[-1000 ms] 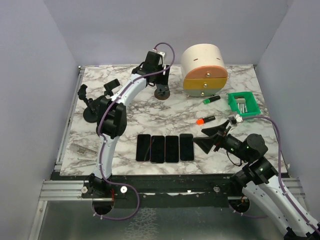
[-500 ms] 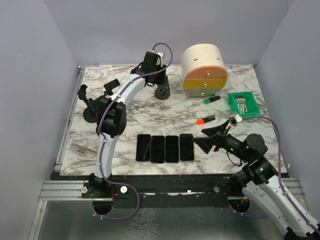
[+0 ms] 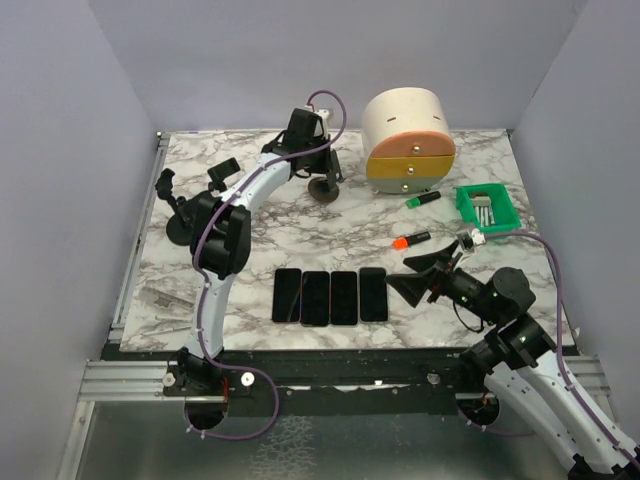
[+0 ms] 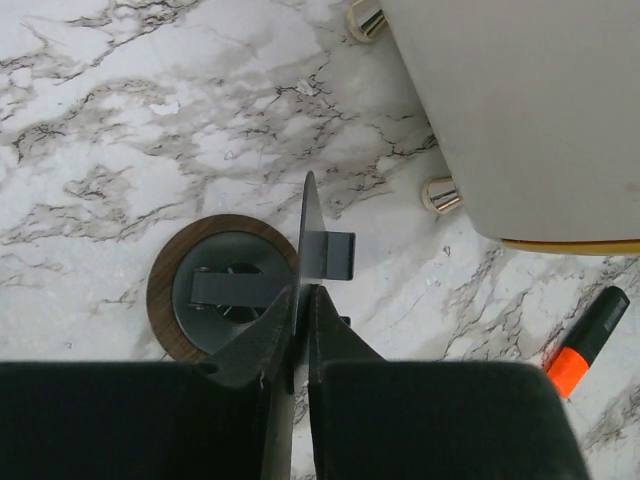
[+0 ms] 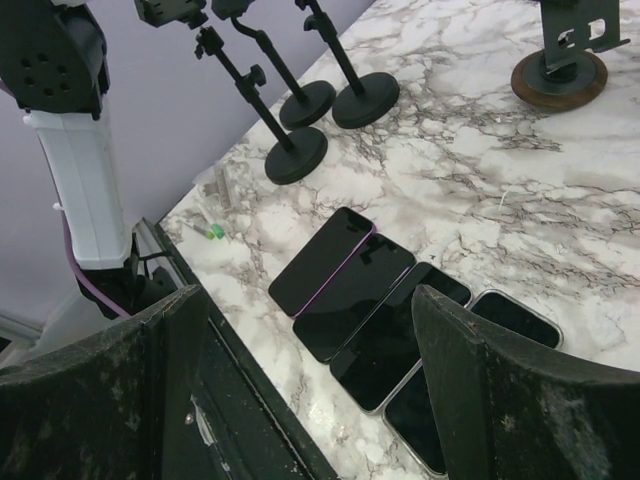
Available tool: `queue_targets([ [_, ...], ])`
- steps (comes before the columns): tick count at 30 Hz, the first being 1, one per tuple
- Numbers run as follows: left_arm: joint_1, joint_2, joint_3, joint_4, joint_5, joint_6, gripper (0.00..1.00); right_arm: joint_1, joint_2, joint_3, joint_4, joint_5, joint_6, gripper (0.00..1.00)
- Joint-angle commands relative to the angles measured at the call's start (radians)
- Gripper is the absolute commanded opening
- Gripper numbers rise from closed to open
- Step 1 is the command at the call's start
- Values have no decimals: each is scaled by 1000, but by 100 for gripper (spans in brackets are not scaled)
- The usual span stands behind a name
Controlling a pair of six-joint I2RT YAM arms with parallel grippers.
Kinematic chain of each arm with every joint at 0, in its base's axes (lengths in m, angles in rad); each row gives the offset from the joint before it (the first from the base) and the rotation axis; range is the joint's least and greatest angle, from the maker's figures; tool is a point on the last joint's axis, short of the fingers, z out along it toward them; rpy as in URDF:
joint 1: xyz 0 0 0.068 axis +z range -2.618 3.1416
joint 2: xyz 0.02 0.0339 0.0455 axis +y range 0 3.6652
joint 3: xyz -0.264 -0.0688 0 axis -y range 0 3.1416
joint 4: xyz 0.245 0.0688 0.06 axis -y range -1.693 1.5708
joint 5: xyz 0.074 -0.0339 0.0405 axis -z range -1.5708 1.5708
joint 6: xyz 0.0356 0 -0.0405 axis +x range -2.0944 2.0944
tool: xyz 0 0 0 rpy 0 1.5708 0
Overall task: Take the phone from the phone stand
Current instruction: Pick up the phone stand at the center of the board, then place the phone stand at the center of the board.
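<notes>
The left gripper [image 4: 302, 300] is at 12 o'clock on the table [image 3: 300, 235]. Its fingers are pressed nearly together, pinching the thin upright plate of the phone stand [image 4: 215, 290], and a cream drawer box [image 4: 520, 110] sits nearby at 1 o'clock. Four phones [image 3: 343, 297] lie flat side by side at 6 o'clock, well apart from the stand. The right gripper [image 5: 310, 295] hovers at 4 o'clock, near the end of that row, with its fingers spread wide.

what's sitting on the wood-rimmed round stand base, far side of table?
A thin upright panel, edge-on, with the left gripper jaws closed around it. Stand plate, not a phone; the jaws cover its lower end.
</notes>
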Motion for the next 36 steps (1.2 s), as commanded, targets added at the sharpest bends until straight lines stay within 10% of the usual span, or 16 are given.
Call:
queue_targets([
  [1, 8, -81, -44, 20, 15, -6, 3, 1, -2, -2, -19, 24, -12, 88],
  [18, 2, -452, -534, 301, -190, -75, 0, 1, -9, -4, -26, 44, -15, 87],
  [36, 8, -537, -730, 304, -266, -72, 0, 1, -12, -2, -34, 50, -18, 87],
])
